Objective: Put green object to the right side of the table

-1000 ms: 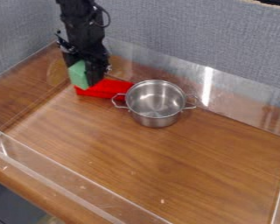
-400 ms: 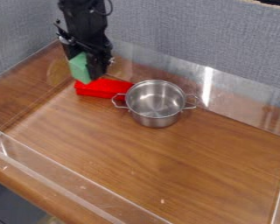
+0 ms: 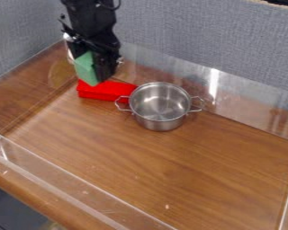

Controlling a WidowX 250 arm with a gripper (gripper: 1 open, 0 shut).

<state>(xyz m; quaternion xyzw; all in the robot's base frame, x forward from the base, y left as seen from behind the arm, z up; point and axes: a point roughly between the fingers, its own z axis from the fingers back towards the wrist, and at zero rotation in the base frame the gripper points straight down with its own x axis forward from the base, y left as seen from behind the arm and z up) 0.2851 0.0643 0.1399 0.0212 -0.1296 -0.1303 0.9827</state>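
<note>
the claw [image 3: 89, 65] grips the green block [image 3: 82, 68] above the red block [image 3: 102, 89] at the bench [image 3: 171, 171] back-left, so next comes carrying it right past the pot [image 3: 161, 104].

Setting: a lab test bench, we judge. Below the gripper [image 3: 89, 65], our wood-grain table [image 3: 171, 171] with clear acrylic walls [image 3: 219, 76]; behind it, grey fabric partition [image 3: 207, 31].
</note>
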